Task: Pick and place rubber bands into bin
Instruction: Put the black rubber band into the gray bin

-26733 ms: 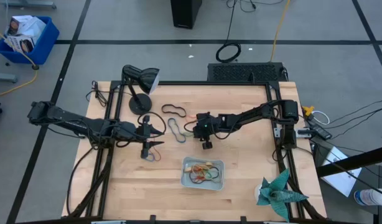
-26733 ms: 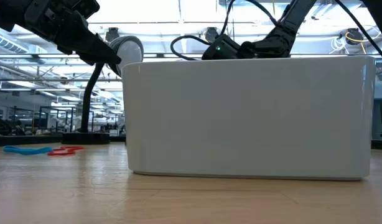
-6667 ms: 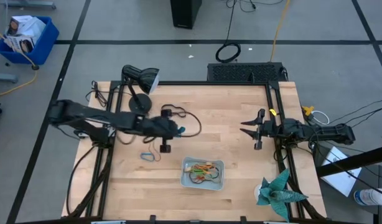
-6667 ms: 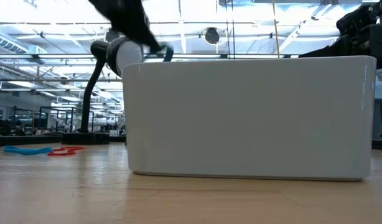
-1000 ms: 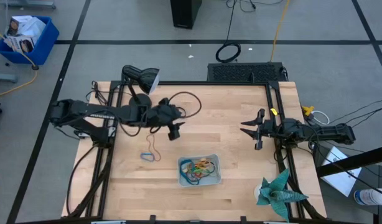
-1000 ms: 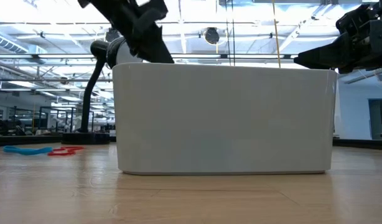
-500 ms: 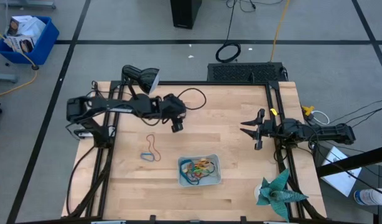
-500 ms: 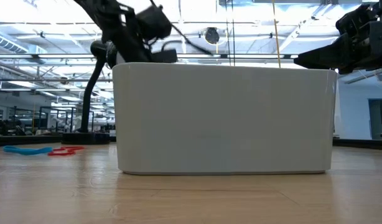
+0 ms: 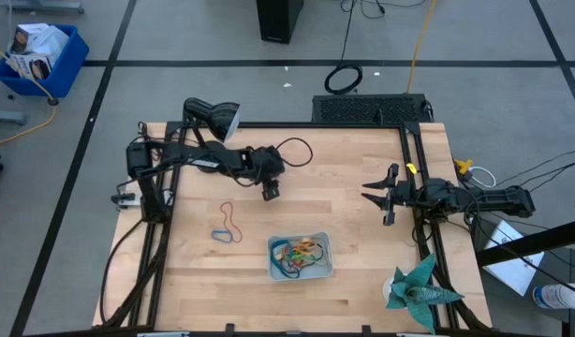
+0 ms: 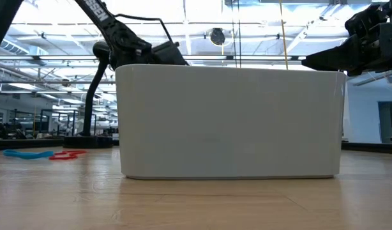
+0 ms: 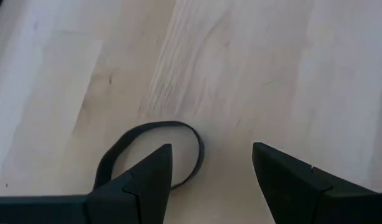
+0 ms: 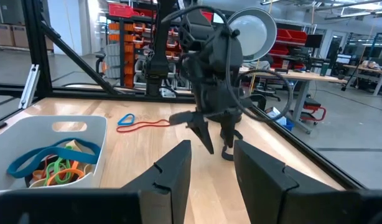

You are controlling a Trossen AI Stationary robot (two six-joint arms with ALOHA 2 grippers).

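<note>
Bands are light and floppy, so with your left gripper (image 11: 209, 168) wide over the black band (image 11: 155, 152) on the bench (image 9: 362, 234), pinch one strand, then carry to bin (image 9: 272, 264).

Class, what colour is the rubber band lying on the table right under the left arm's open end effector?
Black; the rubber band shows best in the left wrist view.

Grey floor (image 9: 175, 33) with dark tape lines. Wooden worktop (image 9: 344, 178); black desk lamp (image 9: 209, 120) at its far left corner. Red shelving (image 12: 125, 43) behind; bright ceiling lights (image 10: 202, 16).
</note>
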